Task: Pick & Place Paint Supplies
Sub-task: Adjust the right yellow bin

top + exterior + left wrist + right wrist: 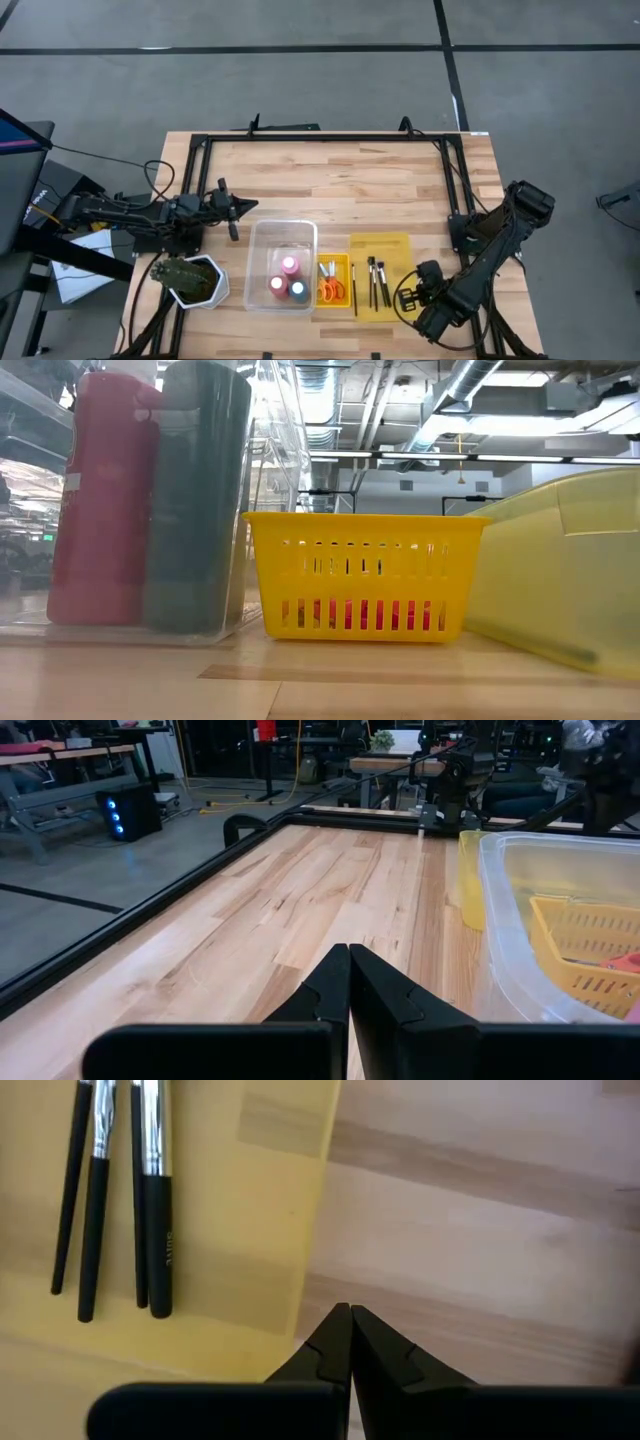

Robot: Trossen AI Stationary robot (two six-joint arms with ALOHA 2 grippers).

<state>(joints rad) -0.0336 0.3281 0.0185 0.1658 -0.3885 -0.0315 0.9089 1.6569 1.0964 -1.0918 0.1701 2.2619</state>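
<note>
Three paint bottles stand in a clear bin (283,240): pink (290,265), red (277,285) and blue (298,290). Orange-handled scissors (333,290) lie in a small yellow basket (365,575). Several dark-handled brushes (150,1200) lie side by side on a flat yellow tray (385,248). My right gripper (348,1312) is shut, points down over the tray's right edge near the table's front, and holds nothing. My left gripper (348,952) is shut and level at the table's left side, beside the clear bin, and touches nothing.
A green plant in a white pot (190,280) stands at the near left. A black frame (320,140) runs around the table's far part. Bare wood lies between the frame and the bins, and to the right of the yellow tray.
</note>
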